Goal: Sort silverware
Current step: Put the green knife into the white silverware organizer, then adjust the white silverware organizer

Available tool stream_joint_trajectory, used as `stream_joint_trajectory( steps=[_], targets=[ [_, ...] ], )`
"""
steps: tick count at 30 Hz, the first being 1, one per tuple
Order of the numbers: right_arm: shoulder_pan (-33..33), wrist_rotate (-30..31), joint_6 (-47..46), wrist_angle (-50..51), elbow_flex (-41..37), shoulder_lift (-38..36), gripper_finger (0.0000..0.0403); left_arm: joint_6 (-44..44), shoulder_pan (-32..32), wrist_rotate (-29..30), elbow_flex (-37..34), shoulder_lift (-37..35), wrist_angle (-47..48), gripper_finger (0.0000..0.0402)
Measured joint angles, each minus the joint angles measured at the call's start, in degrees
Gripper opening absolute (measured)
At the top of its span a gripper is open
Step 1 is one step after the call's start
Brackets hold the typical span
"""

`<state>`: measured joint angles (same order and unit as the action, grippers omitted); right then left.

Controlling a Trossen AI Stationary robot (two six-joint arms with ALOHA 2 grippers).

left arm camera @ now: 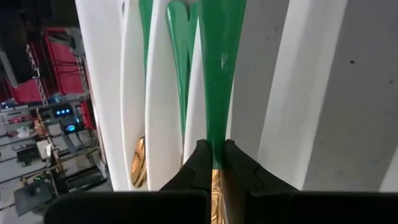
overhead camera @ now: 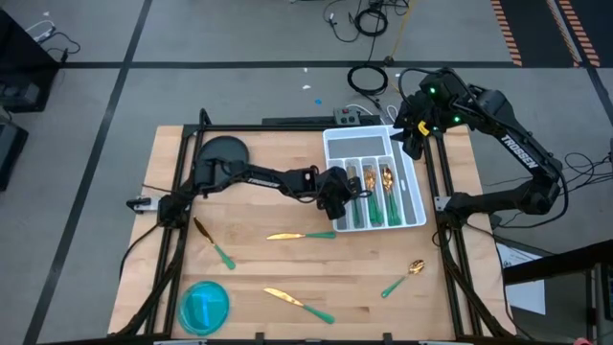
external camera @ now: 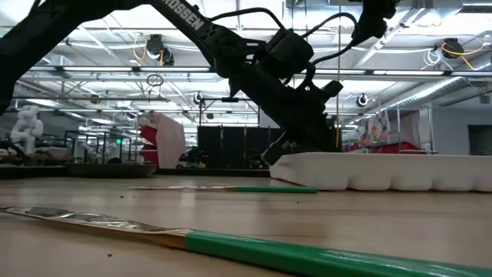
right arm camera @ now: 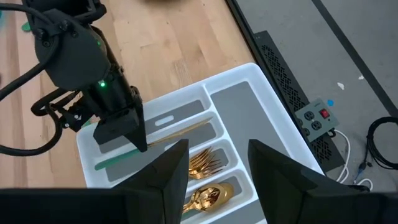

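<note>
The left gripper is pinched shut on a green-handled knife, gripping it where the gold blade meets the handle. It hangs over the white slotted tray, which sits at the tabletop's far right corner, and holds the knife lengthwise along the second long slot from the left. That alignment suits a straight drop into the slot; judging by the wrist view, the handle already lies in or just above that compartment, though I cannot tell whether it touches the floor of it.

The right gripper waits above the tray's far edge, fingers spread and holding nothing, presumably kept clear so the left arm can work.

The tray already holds sorted pieces: forks in the slot next to the knife's, and spoons in the one beyond that, gold heads toward the far edge.

Four pieces remain loose on the tabletop: a knife near the middle, another knife toward the near edge, a piece toward the left side whose kind I cannot make out, and a spoon toward the near right. A blue bowl stands at the near left corner.

Judgement: sorting is well advanced; release of the held knife is the step in hand.
</note>
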<state>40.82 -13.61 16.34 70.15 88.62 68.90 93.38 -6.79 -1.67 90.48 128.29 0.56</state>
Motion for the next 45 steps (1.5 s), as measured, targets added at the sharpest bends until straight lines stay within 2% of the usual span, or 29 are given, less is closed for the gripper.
stream_joint_trajectory(
  steps=[6,14,33,35,39,43,45],
  targets=[
    [0.0,0.0,0.39,0.0,0.0,0.0,0.016,0.02,0.06,-1.87,0.01,0.0,0.17,0.0013],
    [0.0,0.0,0.61,0.0,0.0,0.0,0.016,0.15,0.04,-2.27,0.0,0.0,0.47,0.0058],
    [0.0,0.0,0.63,0.02,0.0,0.0,0.016,-0.07,0.09,-2.44,0.0,0.0,0.01,0.0065],
    [0.0,0.0,0.63,0.02,0.0,0.0,0.016,-0.09,0.45,-0.12,0.0,0.0,-2.04,0.0065],
    [0.01,0.0,0.78,0.02,0.0,0.0,0.016,-4.13,1.28,7.55,0.26,-1.78,-12.44,0.0066],
    [0.18,0.75,1.07,0.02,0.0,0.0,0.016,-14.85,1.27,16.92,4.36,-5.19,-15.63,0.0066],
    [0.45,3.13,1.29,0.0,0.0,0.0,0.016,-23.37,0.65,24.9,6.48,-7.05,-14.01,0.0066]
  ],
)
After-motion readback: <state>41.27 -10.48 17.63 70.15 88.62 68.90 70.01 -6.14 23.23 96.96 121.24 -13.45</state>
